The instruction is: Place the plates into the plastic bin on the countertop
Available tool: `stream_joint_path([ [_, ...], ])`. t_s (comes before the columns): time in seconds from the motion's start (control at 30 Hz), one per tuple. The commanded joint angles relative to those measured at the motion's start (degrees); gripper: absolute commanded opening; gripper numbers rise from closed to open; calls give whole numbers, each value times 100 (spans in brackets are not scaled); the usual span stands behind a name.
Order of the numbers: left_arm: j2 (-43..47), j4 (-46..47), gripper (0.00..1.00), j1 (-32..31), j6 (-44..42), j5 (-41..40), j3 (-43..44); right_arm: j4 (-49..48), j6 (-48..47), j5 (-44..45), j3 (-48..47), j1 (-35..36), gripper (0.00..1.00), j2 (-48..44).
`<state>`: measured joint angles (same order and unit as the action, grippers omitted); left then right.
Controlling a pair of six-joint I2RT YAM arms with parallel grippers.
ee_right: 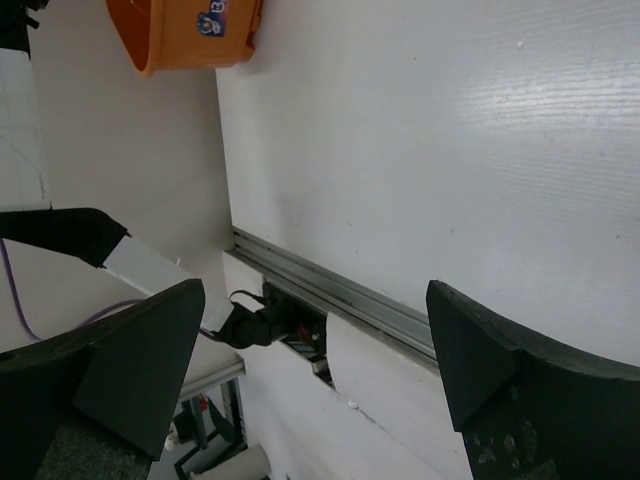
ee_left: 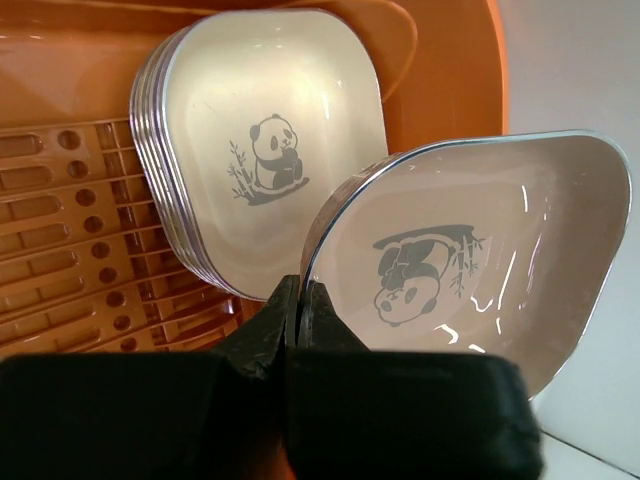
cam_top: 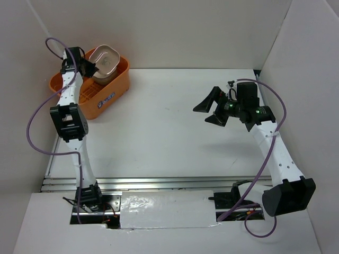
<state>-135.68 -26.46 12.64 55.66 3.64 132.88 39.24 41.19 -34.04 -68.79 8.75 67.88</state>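
White desk (cam_top: pixel 175 132) carries the orange plastic bin (cam_top: pixel 121 79) at its far-left corner. Inside, a stack of plates (ee_left: pixel 270 130) lies flat. Left jaws pinch the rim of one more panda-printed plate (ee_left: pixel 500 230) just beside that stack; right jaws hang spread wide, well apart from the bin.

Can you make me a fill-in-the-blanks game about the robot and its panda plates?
1. The plastic bin is ____ in colour.
2. The left gripper is shut on the rim of a plate whose picture shows a ____.
3. The other plates lie flat in a stack inside the ____.
4. The right gripper hangs over the countertop with its jaws ____.

Missing words: orange, panda, bin, open.
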Motion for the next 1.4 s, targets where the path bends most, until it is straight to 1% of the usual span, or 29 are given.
stream_joint_path([
  [0.0, -55, 335, 5, 28, 15, -283, 89, 215, -102, 64, -371, 30, 100, 33],
  [0.1, -108, 475, 5, 54, 112, -329, -148, 285, -102, 100, -468, 47, 100, 76],
  [0.17, -187, 493, 11, 54, 173, -329, -26, 338, -102, 108, -512, 48, 100, 120],
  [0.2, -213, 484, 11, 63, 191, -329, 88, 347, -94, 108, -521, 74, 100, 147],
  [0.23, -196, 588, 13, 63, 208, -520, 115, 356, -85, 117, -538, 74, 100, 138],
  [0.27, -196, 607, 20, 45, 235, -566, 133, 365, -76, 117, -547, 91, 100, 156],
  [0.3, -179, 633, 29, 63, 252, -566, 159, 365, -67, 126, -556, 109, 100, 164],
  [0.33, -187, 616, 45, 54, 270, -688, 255, 365, -58, 152, -565, 153, 100, 164],
  [0.37, -178, 650, 55, 63, 279, -663, 291, 391, -50, 144, -582, 179, 100, 182],
  [0.4, -170, 677, 74, 63, 296, -637, 335, 391, -50, 152, -600, 205, 100, 173],
  [0.43, -135, 712, 99, 63, 288, -619, 335, 408, -50, 178, -617, 275, 100, 182],
  [0.5, -3, 721, 99, 63, 305, -584, 292, 417, -15, 249, -618, 337, 100, 156],
  [0.67, 1366, 616, 99, -235, -239, -873, -166, 505, 12, 415, -723, 530, 100, 156],
  [0.73, 1884, 91, 99, -306, -686, -961, 9, 628, -76, 643, -889, 575, 100, 147],
  [0.77, 2018, -251, 99, -350, -688, -962, 132, 776, -180, 923, -960, 575, 100, 138],
  [0.8, 2341, -768, 99, -350, -975, -996, 211, 856, -225, 1091, -1108, 566, 100, 138],
  [0.87, 2738, -1228, 99, -342, -1188, -918, 55, 1119, -392, 1634, -1285, 540, 100, 86],
  [0.9, 2948, -1665, 99, -350, -1389, -892, -277, 1234, -436, 1890, -1503, 548, 100, 59],
  [0.97, 3581, -2054, 99, -298, -1723, -987, -987, 1620, -628, 2452, -1733, 575, 100, -37],
  [1.0, 4071, -2248, 99, -272, -1803, -1188, -1314, 1813, -691, 3021, -2030, 592, 100, -55],
  [1.03, 4328, -2406, 99, -245, -1917, -1199, -1639, 2119, -752, 3287, -2198, 610, 100, -81],
  [1.07, 4565, -2478, 99, -193, -2136, -1216, -2234, 2288, -883, 3873, -2330, 627, 100, -151],
  [1.1, 4985, -2557, 99, -166, -2269, -1269, -2458, 2437, -954, 4140, -2592, 654, 100, -187],
  [1.17, 5366, -2855, 99, -183, -2611, -1479, -2949, 2833, -1104, 4641, -2849, 671, 100, -370],
  [1.2, 5733, -2952, 99, -236, -2674, -1611, -3109, 2947, -1156, 5061, -3050, 698, 100, -450],
  [1.23, 5998, -3040, 99, -445, -2622, -2082, -3336, 3079, -1261, 5231, -3139, 707, 100, -546],
  [1.27, 6235, -3084, 99, -517, -2569, -2113, -3861, 3176, -1280, 5406, -3227, 707, 100, -721],
  [1.3, 6707, -3085, 99, -561, -2560, -2035, -4127, 3247, -1306, 5582, -3376, 715, 100, -819],
  [1.37, 7097, -3277, 99, -579, -2368, -2113, -4706, 3397, -1280, 5970, -3456, 838, 100, -1134],
])
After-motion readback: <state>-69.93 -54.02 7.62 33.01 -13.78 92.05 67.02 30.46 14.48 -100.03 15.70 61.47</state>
